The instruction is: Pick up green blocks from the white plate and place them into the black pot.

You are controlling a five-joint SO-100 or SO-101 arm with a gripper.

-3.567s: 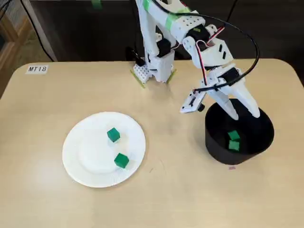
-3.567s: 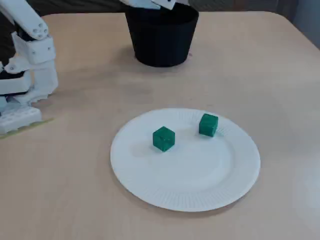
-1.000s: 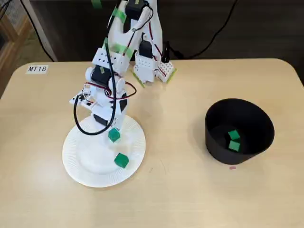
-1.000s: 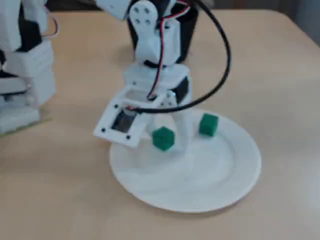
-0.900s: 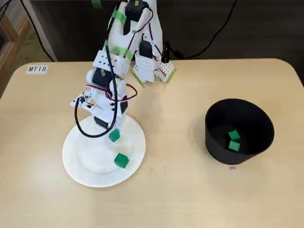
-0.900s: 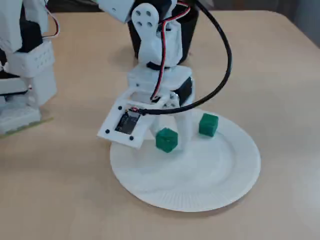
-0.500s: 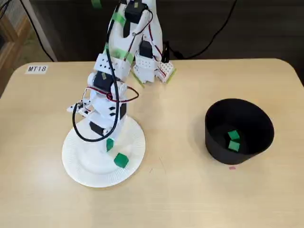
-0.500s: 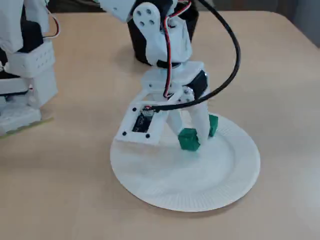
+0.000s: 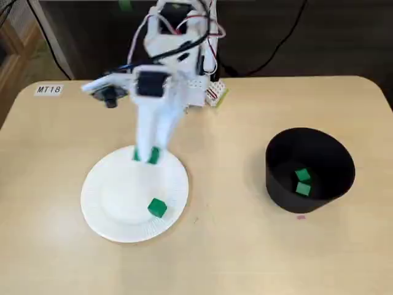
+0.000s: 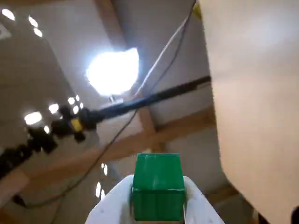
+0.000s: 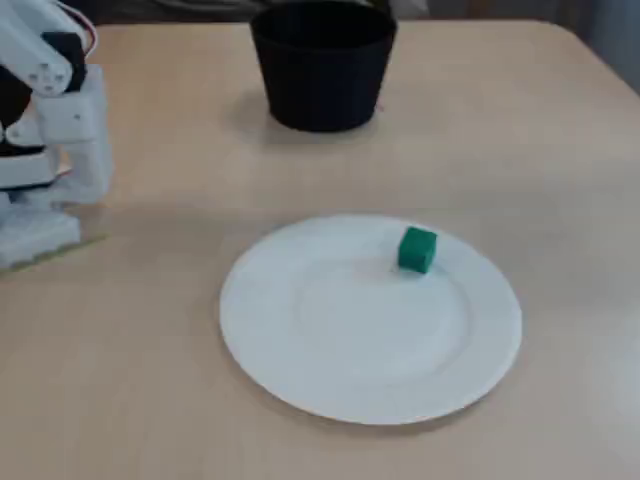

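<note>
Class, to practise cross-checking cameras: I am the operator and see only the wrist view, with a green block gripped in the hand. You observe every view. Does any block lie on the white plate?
Observer: Yes, one loose green block lies on the white plate.
Operator: Is anything in the pot?
Observer: The black pot holds two more blocks.
Operator: Where is my hand?
Observer: Your hand, with the held block, shows over the plate's far rim in a fixed view.
</note>
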